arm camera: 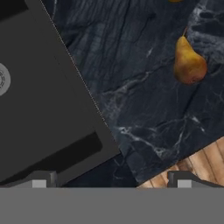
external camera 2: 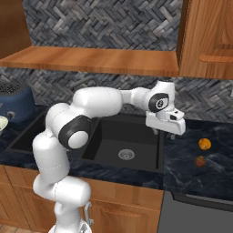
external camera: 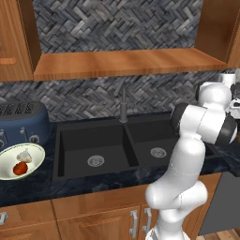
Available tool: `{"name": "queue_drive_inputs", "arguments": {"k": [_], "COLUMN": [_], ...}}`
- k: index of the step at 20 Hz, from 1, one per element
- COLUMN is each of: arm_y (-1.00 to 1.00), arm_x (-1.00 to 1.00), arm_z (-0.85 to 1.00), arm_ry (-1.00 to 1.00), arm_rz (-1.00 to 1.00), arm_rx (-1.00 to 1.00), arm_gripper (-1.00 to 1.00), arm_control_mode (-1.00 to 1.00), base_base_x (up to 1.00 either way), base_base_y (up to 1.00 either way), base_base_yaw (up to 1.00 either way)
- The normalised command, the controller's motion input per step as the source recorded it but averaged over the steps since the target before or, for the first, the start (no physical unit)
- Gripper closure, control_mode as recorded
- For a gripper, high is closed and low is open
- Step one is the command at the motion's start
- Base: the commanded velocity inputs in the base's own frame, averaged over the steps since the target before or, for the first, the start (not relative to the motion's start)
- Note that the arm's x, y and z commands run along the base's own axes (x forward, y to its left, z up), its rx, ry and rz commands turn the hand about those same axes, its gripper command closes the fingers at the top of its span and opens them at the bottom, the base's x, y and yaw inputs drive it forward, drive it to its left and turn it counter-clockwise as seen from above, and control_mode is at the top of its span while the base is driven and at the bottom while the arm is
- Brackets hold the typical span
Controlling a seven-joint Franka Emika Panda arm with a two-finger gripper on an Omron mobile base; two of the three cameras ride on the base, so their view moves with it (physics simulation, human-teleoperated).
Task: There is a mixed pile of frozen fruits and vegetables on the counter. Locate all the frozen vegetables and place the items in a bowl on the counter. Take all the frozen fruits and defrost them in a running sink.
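Observation:
In the right base view my gripper (external camera 2: 164, 133) hovers open over the sink's (external camera 2: 129, 139) right rim, holding nothing. To its right two frozen fruits lie on the counter (external camera 2: 191, 179): a bright orange ball (external camera 2: 204, 144) and a darker orange piece (external camera 2: 200, 161). The hand view shows that piece as a pear (arm camera: 189, 63) on the dark counter (arm camera: 131, 87), up and to the right of my open gripper (arm camera: 112, 183). Another orange fruit (arm camera: 175, 1) peeks in at the top edge. Far left, the bowl (external camera: 37, 157) holds the red tomato (external camera: 19, 168) and the pale garlic (external camera: 24, 157).
A slim dark faucet (external camera: 123, 107) stands behind the black double sink (external camera: 101, 145); I see no water running. A blue toaster (external camera: 21, 124) sits behind the bowl. Wooden floor (arm camera: 192, 162) shows past the counter's front edge. A wooden shelf (external camera 2: 100, 59) hangs above.

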Motion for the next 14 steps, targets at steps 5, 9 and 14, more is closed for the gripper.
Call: {"name": "queue_drive_inputs", "arguments": {"k": [5,9,14], "arm_y": [-0.24,-0.25,-0.22], "arm_x": [0.16,0.13,0.13], "arm_z": [0.0,0.0,-0.01], "arm_ry": [0.0,0.0,0.0], "arm_rz": [-0.02,0.0,0.0], "arm_rx": [0.01,0.0,0.0], "arm_gripper": [-1.0,-1.0,-1.0], "arm_control_mode": [-1.0,-1.0,-1.0], "base_base_x": [0.0,0.0,0.0], "base_base_y": [0.0,0.0,0.0], "base_base_yaw": [0.0,0.0,0.0]}}
